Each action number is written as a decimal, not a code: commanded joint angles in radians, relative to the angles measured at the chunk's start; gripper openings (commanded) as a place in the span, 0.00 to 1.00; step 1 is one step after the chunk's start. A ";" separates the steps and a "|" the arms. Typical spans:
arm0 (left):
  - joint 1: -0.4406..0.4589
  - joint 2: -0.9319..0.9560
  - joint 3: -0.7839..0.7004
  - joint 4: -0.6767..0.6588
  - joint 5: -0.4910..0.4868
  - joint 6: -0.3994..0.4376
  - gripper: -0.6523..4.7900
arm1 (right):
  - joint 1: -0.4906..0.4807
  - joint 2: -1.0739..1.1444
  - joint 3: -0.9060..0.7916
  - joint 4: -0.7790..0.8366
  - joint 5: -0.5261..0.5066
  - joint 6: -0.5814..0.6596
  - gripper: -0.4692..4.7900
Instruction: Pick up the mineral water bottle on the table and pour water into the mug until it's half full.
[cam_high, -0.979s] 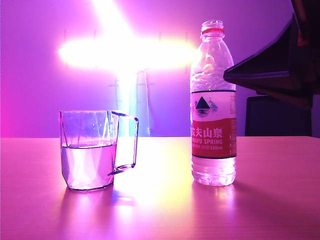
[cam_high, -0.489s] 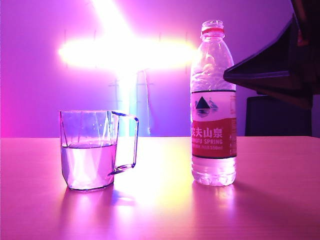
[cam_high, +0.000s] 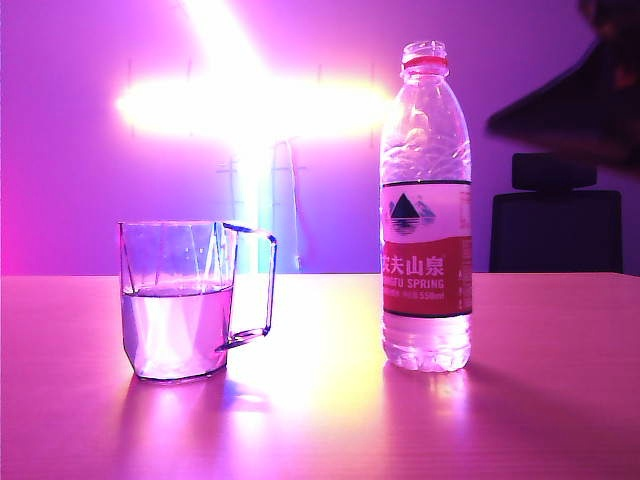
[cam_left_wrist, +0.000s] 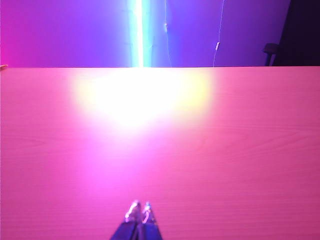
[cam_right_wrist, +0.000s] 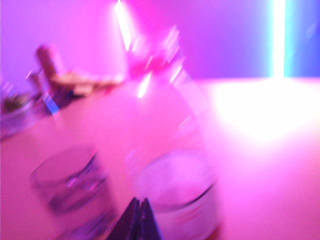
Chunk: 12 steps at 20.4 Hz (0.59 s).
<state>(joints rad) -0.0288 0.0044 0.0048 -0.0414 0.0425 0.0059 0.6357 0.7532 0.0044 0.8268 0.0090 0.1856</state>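
Note:
The mineral water bottle (cam_high: 426, 210) stands upright and uncapped on the table (cam_high: 320, 430), right of centre. The mug (cam_high: 178, 300) stands to its left, about half full of water, handle toward the bottle. My right arm (cam_high: 585, 95) is a dark blurred shape at the upper right, apart from the bottle. In the right wrist view my right gripper (cam_right_wrist: 139, 199) is shut and empty, with the blurred bottle (cam_right_wrist: 175, 170) and mug (cam_right_wrist: 70, 187) ahead of it. My left gripper (cam_left_wrist: 140, 205) is shut over bare table (cam_left_wrist: 160, 150), holding nothing.
A dark office chair (cam_high: 555, 220) stands behind the table at the right. A glaring cross-shaped light (cam_high: 250, 100) fills the back wall. In the right wrist view, blurred clutter (cam_right_wrist: 65, 82) lies at the table's far end.
My right arm has drawn up and to the right, away from the bottle, uncovering the chair's headrest. Bottle, mug and left gripper have not moved.

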 joint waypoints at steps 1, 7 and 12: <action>-0.002 0.002 0.004 0.012 0.005 -0.003 0.12 | -0.141 -0.126 -0.004 -0.100 -0.029 -0.079 0.08; -0.002 0.002 0.004 0.013 0.003 -0.003 0.12 | -0.349 -0.201 -0.004 -0.230 0.056 -0.145 0.08; -0.002 0.002 0.004 0.013 0.003 -0.003 0.12 | -0.459 -0.443 -0.004 -0.476 0.037 -0.145 0.08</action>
<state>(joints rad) -0.0288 0.0044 0.0048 -0.0414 0.0425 0.0059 0.2012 0.3534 0.0048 0.3992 0.0502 0.0433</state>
